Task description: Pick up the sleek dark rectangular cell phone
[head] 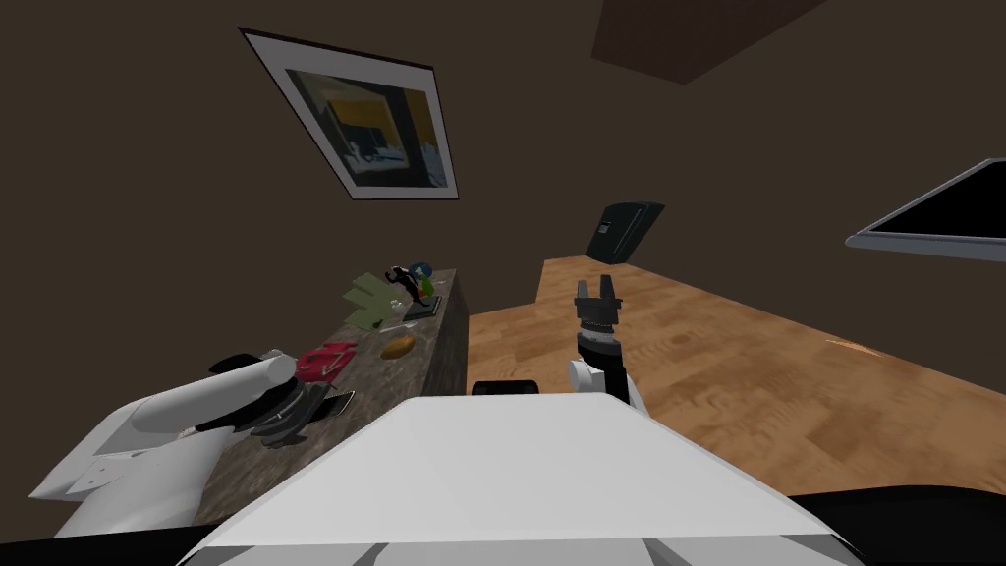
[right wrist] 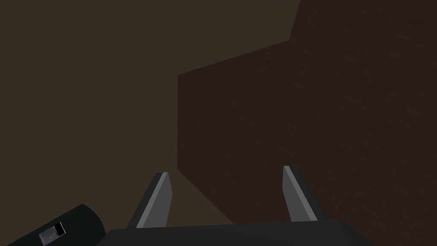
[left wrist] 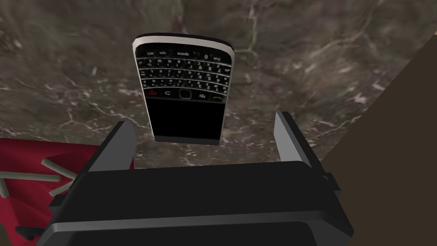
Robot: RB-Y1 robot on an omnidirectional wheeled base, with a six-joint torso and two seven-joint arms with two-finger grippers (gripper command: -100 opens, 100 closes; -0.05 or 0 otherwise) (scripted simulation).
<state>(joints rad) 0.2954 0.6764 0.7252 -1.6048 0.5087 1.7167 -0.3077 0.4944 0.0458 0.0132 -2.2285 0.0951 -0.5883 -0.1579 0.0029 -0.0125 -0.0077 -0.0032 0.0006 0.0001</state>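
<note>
— How is the left arm sitting?

— It is reaching out low over the counter (head: 246,472), with the left gripper (left wrist: 205,119) pointing down at the dark marbled top. Its fingers (left wrist: 123,141) are standing wide apart and gripping nothing.

— And the cell phone?

— The cell phone (left wrist: 184,87) is lying flat and face up on the counter. Its black screen end is lying toward the gripper body and its keypad end is pointing away. The screen end is showing between the two fingers, touching neither.

— Anything crowding it?

— A red object (left wrist: 25,162) is lying just beside one finger, apart from the phone. Farther along the counter an orange-brown object (head: 397,346) and a green thing (head: 368,295) are resting.

— What is the right arm doing?

— The right gripper (head: 596,292) is pointing up and forward over the wooden floor (head: 737,354), well apart from the counter, its fingers parted and holding nothing.

— And the room?

— Brown walls are closing it in, a framed picture (head: 368,128) is hanging above the counter, and a dark box (head: 622,231) is standing against the far wall.
</note>
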